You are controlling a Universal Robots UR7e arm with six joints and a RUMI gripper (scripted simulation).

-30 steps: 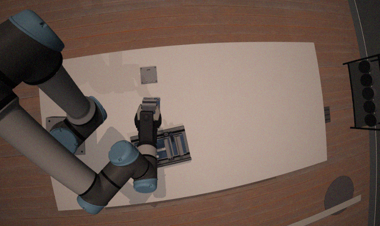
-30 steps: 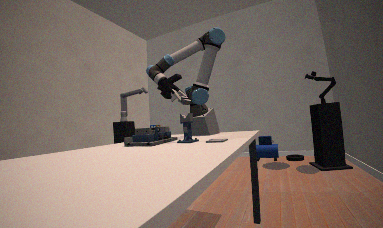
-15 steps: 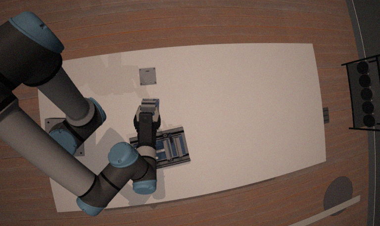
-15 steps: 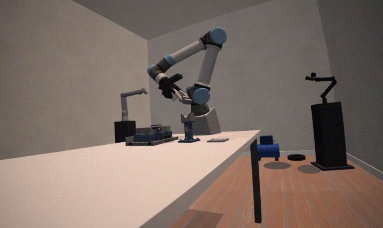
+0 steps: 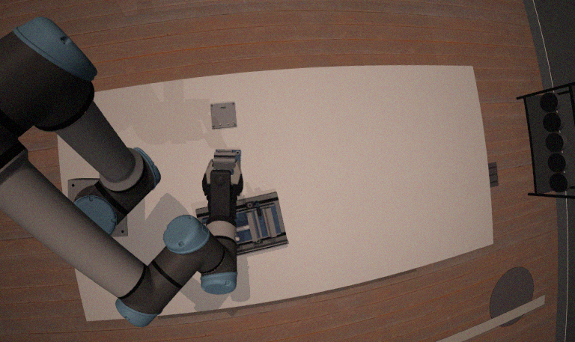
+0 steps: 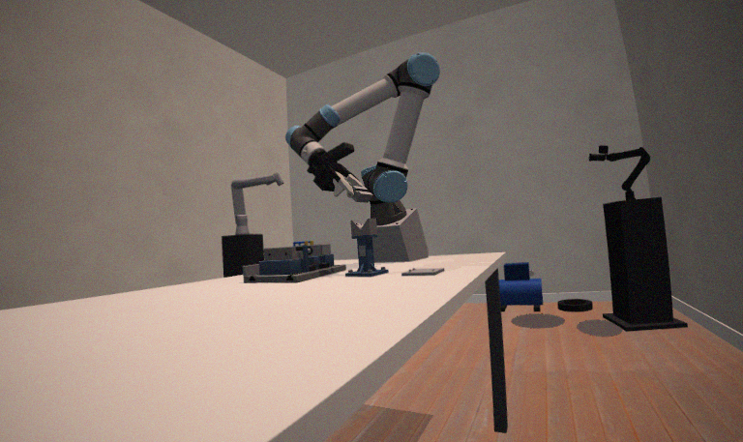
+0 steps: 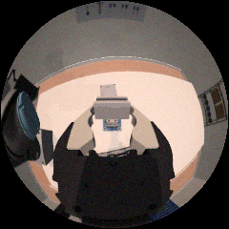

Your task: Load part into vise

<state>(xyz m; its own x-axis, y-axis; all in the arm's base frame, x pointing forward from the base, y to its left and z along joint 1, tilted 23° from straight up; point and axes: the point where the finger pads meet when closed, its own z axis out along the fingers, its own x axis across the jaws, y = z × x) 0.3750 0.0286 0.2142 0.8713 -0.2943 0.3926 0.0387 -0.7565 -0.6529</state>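
Wrist view: pincer [image 7: 112, 106] closed on grey block [image 7: 112, 110], mid-frame, block lying crosswise. Blue-based V-block [image 7: 113, 125] just below it in frame, infeed plate [image 7: 108, 90] just above, both on pale surface [image 7: 167, 105]. Blue-capped arm joint [image 7: 29, 115] at left edge.

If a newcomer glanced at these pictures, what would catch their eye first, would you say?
Probably the big grey arm with light-blue joint caps, rising over one end of the white table, its gripper shut on a grey block. Next, perhaps, the blue-and-grey vise on the tabletop, and the black pedestal on the wooden floor to the right in the exterior view.
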